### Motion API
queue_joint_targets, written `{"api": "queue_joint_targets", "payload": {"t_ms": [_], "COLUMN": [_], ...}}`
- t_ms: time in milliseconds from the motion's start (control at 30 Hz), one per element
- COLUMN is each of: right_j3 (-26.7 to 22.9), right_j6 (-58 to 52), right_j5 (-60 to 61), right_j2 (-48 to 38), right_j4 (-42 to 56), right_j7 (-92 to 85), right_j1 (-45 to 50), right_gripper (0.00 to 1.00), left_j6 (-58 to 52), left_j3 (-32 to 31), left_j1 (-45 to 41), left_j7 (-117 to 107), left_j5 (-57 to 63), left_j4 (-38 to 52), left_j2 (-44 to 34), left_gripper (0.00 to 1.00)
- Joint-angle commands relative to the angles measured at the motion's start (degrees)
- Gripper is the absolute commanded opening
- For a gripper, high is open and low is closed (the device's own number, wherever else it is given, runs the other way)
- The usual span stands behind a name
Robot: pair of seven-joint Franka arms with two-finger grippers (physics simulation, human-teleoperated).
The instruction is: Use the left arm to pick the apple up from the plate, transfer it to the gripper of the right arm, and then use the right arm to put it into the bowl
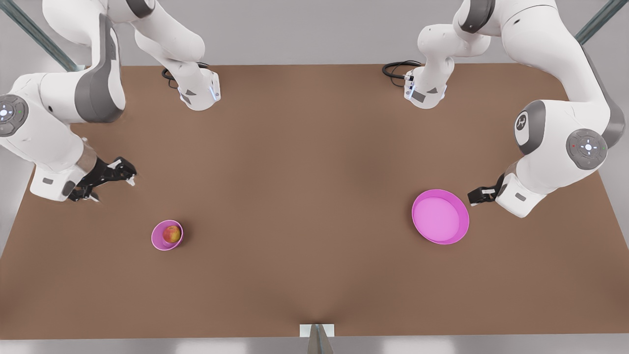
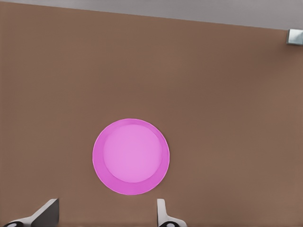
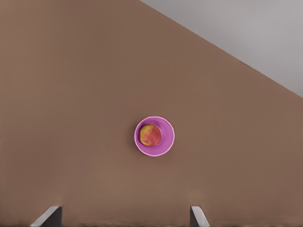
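Apple [image 1: 171, 234] is sitting inside the small pink bowl [image 1: 158, 240], at 8 o'clock on the tabletop [image 1: 304, 196]; being round, it is showing us no long axis. We are seeing the plate [image 1: 440, 217] lying bare at 4 o'clock. The right gripper [image 1: 105, 178] is hovering open at 10 o'clock of the bowl. The left gripper [image 1: 479, 195] is hovering open just beside the plate's rim, at its 2 o'clock.

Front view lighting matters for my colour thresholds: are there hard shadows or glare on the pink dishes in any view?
Front view: soft, even light; only a faint shadow beside the bowl holding the apple, and the plate shows no glare. Left wrist view: the plate is evenly lit, without highlights. Right wrist view: the bowl looks flat-lit, with barely any shadow.
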Motion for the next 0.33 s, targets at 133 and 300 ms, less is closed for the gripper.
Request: {"api": "queue_joint_targets", "payload": {"t_ms": [133, 300], "right_j3": [-22.4, -25.5], "right_j6": [-9.4, -8.9], "right_j5": [4.3, 4.7], "right_j2": [-3.2, -3.4], "right_j4": [0.5, 0.1], "right_j7": [17.6, 19.2], "right_j1": [18.9, 22.1], "right_gripper": [1.0, 1.0], "left_j6": [0.1, 0.1], "left_j3": [0.0, -0.1], "left_j1": [-0.1, -0.7], "left_j7": [-2.9, -3.0], "left_j5": [0.0, 0.0], "left_j4": [0.2, 0.5], "left_j2": [-0.1, -0.1], "left_gripper": [1.0, 1.0]}}
